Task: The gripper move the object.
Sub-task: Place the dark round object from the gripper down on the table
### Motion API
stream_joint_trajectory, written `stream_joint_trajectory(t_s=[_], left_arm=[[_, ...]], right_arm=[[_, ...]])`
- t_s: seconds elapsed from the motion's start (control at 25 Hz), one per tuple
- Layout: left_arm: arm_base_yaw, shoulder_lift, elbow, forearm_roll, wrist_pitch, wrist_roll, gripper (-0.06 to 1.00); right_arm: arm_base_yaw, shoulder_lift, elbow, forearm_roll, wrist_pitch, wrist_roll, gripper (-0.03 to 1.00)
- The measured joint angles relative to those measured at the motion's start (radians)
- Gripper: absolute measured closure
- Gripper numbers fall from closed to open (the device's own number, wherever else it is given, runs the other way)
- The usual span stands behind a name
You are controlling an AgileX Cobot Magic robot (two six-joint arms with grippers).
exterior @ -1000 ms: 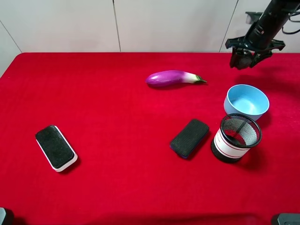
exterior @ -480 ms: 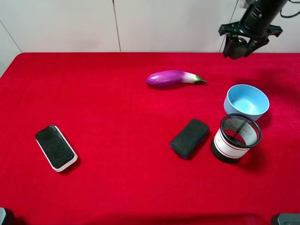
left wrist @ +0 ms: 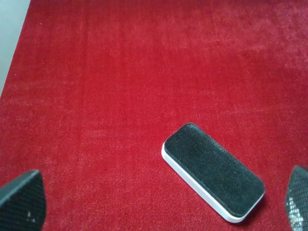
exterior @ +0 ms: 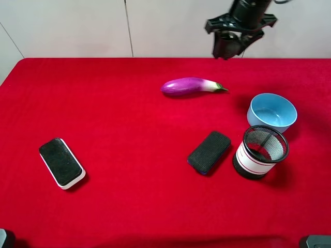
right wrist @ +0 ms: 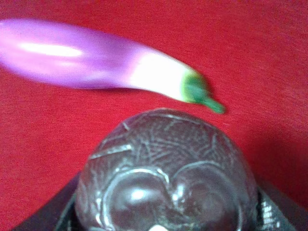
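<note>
My right gripper [exterior: 228, 50] hangs high over the back of the red table, above and just right of the purple eggplant [exterior: 190, 86]. It is shut on the small dark brownish ball [right wrist: 163, 178], which fills the lower part of the right wrist view with pale line markings on its rough skin. The eggplant [right wrist: 96, 62] lies above the ball in that view. My left gripper [left wrist: 159, 202] is open and empty over the left of the table, its fingertips [left wrist: 21, 202] at the two lower corners of the left wrist view, above a black eraser [left wrist: 214, 171].
A blue bowl [exterior: 272, 111] stands at the right, with a black mesh cup [exterior: 260, 151] in front of it. A second black eraser [exterior: 209, 152] lies left of the cup. The white-edged eraser [exterior: 61, 162] lies at the front left.
My right gripper has carried the ball leftward and a little up, from behind the blue bowl to above the eggplant's stem end. The left arm has not moved.
</note>
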Motion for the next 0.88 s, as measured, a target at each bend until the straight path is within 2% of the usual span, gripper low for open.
stream_joint_trajectory(t_s=[0.64, 0.88], left_arm=[[0.0, 0.0, 0.0, 0.0, 0.0, -0.001, -0.05], [0.0, 0.0, 0.0, 0.0, 0.0, -0.001, -0.05]], right_arm=[[0.36, -0.013, 0.0, 0.0, 0.021, 0.047, 0.53], [0.466, -0.013, 0.0, 0.0, -0.023, 0.062, 0.53]])
